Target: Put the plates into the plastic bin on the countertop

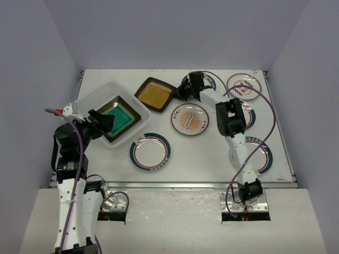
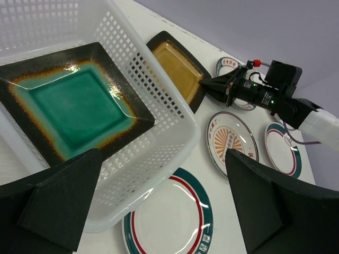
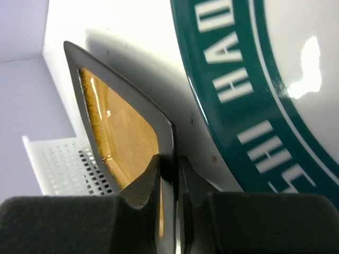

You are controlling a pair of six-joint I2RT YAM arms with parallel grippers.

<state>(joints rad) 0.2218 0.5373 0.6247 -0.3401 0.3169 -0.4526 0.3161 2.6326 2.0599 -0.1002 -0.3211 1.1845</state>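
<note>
The plastic bin (image 1: 92, 98) stands at the left of the countertop (image 1: 201, 159) and holds the teal square plate (image 1: 121, 119). The amber square plate (image 1: 155, 93) lies just right of the bin. My right gripper (image 1: 180, 91) is shut on its right corner; in the right wrist view the fingertips (image 3: 153, 172) pinch the dark rim of the amber plate (image 3: 122, 132). My left gripper (image 1: 105, 123) is open and empty above the bin's near rim (image 2: 159, 132), with the teal plate (image 2: 74, 106) below it. Several round plates lie around, among them the sunburst plate (image 1: 189, 119).
A green-and-red-rimmed round plate (image 1: 150, 152) lies in front of the bin, clear of its rim (image 2: 169, 217). Another green-rimmed plate (image 3: 254, 95) lies under my right wrist. More round plates sit at the right (image 1: 244, 85), (image 1: 259, 153). Grey walls close in the sides.
</note>
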